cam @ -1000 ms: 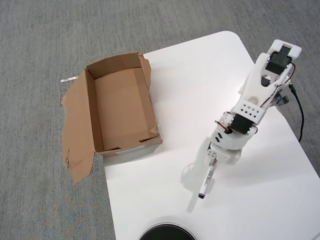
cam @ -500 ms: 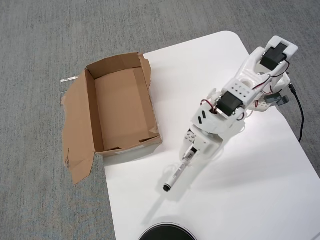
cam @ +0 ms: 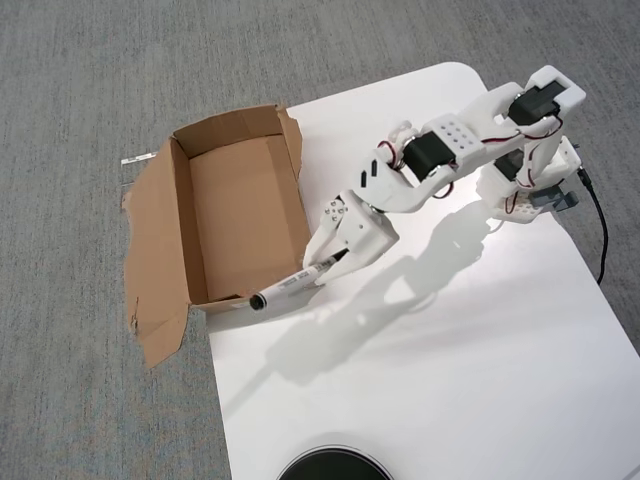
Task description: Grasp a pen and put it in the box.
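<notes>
Overhead view. Upper end of the pen (cam: pixel 290 284) hidden inside the gripper (cam: pixel 328 262); barrel print too small to read. Dark round object (cam: pixel 333 466) at the table's (cam: pixel 480 400) near edge cut off by the picture's bottom edge. Table's lower right corner lies outside the frame.

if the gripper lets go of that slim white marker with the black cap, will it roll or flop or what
The slim white marker with the black cap looks rigid: it juts straight from the gripper without sagging. Its round barrel would probably roll on the smooth white table. Held near one end, over the wall of the brown cardboard box, it might pivot or tip cap-first on release.
</notes>
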Controlling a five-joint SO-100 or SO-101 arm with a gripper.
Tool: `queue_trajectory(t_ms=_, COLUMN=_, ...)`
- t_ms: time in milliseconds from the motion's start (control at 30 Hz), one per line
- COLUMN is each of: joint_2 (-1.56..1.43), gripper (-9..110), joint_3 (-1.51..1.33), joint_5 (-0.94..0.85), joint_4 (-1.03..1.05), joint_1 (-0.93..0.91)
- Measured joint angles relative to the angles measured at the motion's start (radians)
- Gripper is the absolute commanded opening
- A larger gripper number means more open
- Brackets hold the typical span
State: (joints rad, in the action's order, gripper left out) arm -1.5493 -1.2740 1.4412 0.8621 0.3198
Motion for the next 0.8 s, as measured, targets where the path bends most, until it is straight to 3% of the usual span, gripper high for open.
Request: queue_trajectory(t_ms=800, joint_2=0.178, gripper=1, joint_3=0.202, joint_5=-0.005, joint_4=-0.15, joint_1=-0.273)
